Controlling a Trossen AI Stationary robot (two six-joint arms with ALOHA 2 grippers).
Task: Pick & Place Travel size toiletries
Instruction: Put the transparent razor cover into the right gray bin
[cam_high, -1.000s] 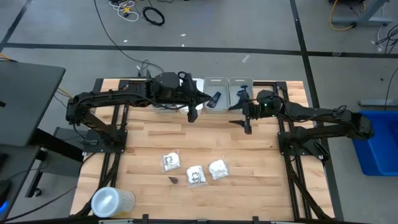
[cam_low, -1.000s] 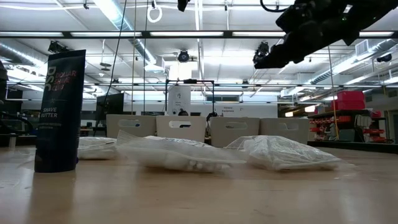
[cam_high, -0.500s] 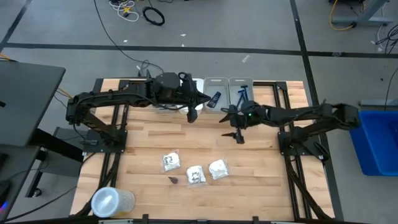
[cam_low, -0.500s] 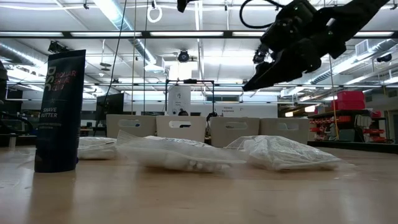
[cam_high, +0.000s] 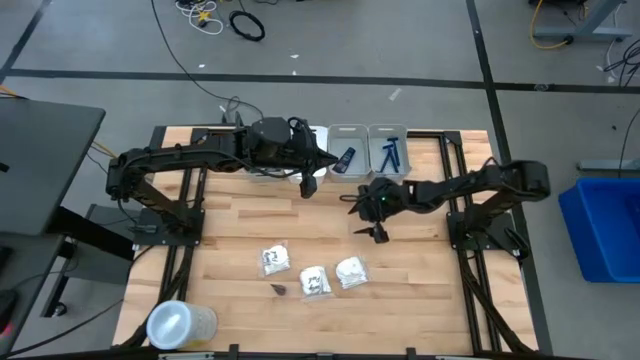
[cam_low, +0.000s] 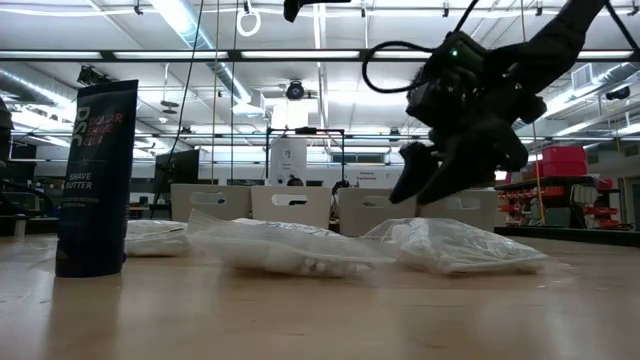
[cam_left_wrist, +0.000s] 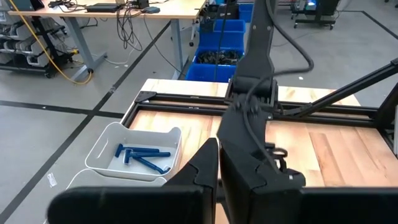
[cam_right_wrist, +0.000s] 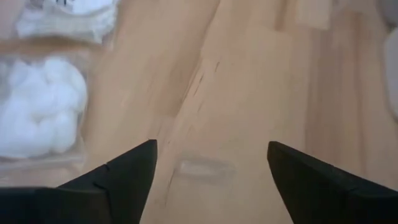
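My right tool (cam_high: 370, 220) hangs over the middle of the bench (cam_high: 420, 260), its two fingers (cam_right_wrist: 118, 177) spread wide with only bare wood between them; it holds and touches nothing. My left tool (cam_high: 309, 176) waits at the far edge beside the bins, pinched shut, with nothing visible in its grip.

A second ago my right tool was up beside the far bins; since then my right arm has swung inward and toward the near side, dropping low enough to sit just above the packets in the low view. My left arm has not moved.

Three white crinkly packets (cam_high: 314, 280) lie in a loose row on the near half of the bench, a little nearer than my right tool and apart from it; the cotton-filled one (cam_right_wrist: 37, 121) shows just past one finger. A small dark item (cam_high: 279, 289) lies beside them. Blue razors (cam_high: 389, 155) rest in the rightmost clear bin (cam_high: 374, 133), and a dark capped tube lies in the next bin (cam_high: 347, 129).
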